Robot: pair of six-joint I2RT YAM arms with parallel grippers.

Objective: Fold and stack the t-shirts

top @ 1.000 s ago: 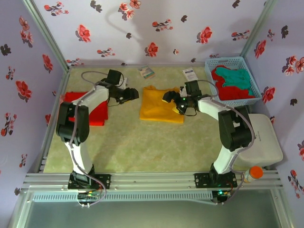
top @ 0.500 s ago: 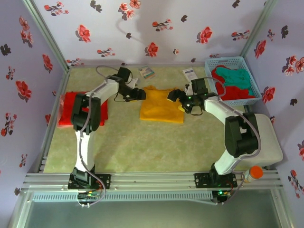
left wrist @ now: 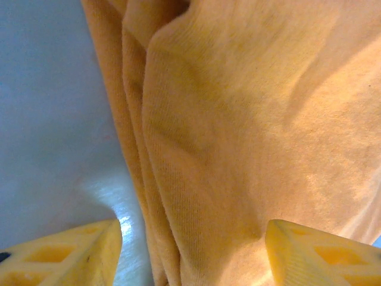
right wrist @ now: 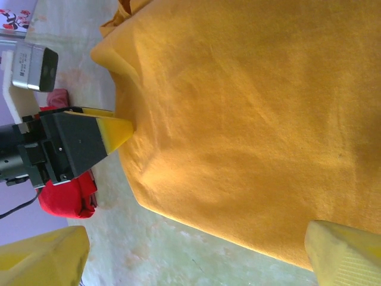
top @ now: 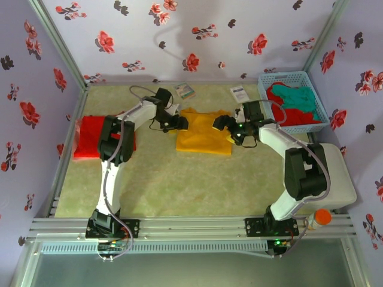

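A folded mustard-yellow t-shirt [top: 200,136] lies mid-table. My left gripper [top: 179,123] sits at its left edge, open, with the layered cloth edge [left wrist: 196,149] between its yellow fingertips [left wrist: 65,256]. At the shirt's right edge my right gripper [top: 230,130] is also open, low over the cloth [right wrist: 250,119], its fingertips [right wrist: 342,256] spread wide. The right wrist view also catches the left gripper [right wrist: 89,143] across the shirt. A folded red t-shirt [top: 90,136] lies at the far left, and its edge [right wrist: 65,199] shows in the right wrist view. More red and teal t-shirts [top: 296,101] fill the basket.
The blue mesh basket [top: 267,81] stands at the back right. Two small printed cards [top: 185,91] [top: 239,93] lie near the back wall. A white box [top: 335,176] and an orange-capped bottle [top: 322,216] sit off the right edge. Green mat lies bare in front of the shirt.
My left arm has moved slightly right and down at the yellow shirt's left edge. The right gripper has shifted slightly right at the shirt's right edge.
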